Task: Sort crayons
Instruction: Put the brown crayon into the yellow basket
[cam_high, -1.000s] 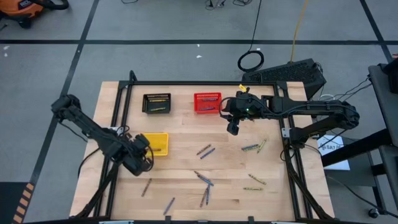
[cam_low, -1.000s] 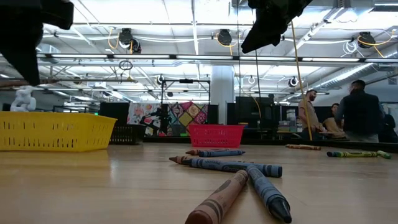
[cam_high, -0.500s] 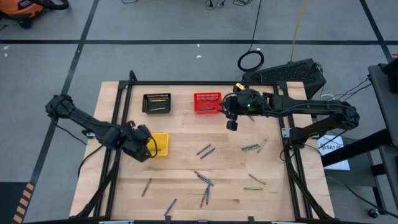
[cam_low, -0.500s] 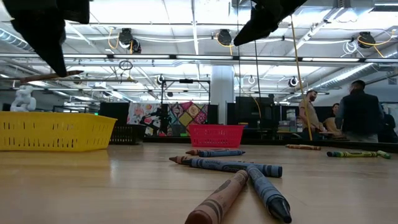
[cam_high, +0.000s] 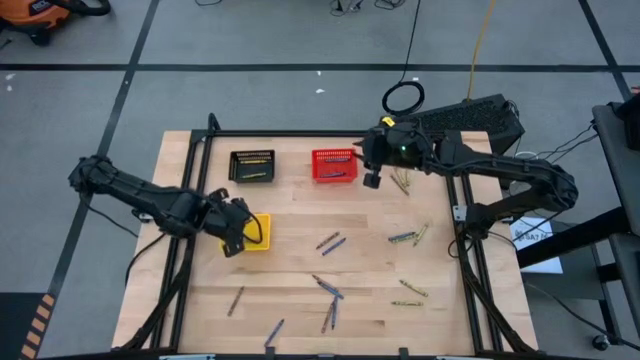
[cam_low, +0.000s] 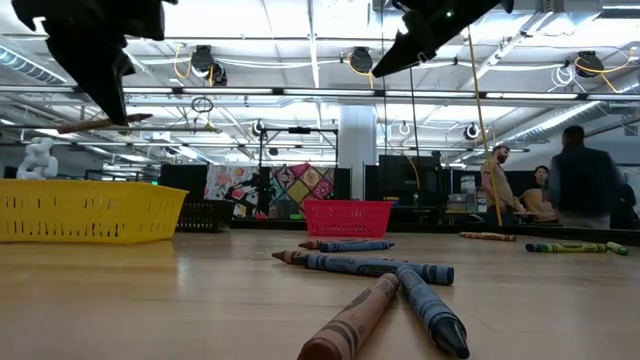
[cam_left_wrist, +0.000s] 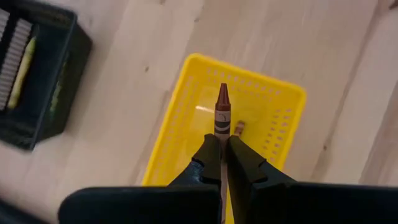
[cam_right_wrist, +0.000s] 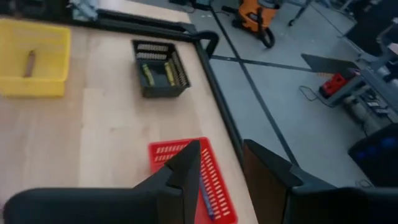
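Left wrist view: your left gripper fingers clamped on a brown crayon over the yellow basket.
Right gripper fingers apart above the red basket.

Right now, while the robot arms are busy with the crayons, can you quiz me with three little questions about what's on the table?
1. True or false: the left gripper is shut on a brown crayon above the yellow basket.
2. Which basket does the right gripper hover beside? A) black basket B) red basket C) yellow basket
3. Fill in: inside the red basket lies a ____ crayon.

Key
1. True
2. B, with its fingers open and empty
3. Blue
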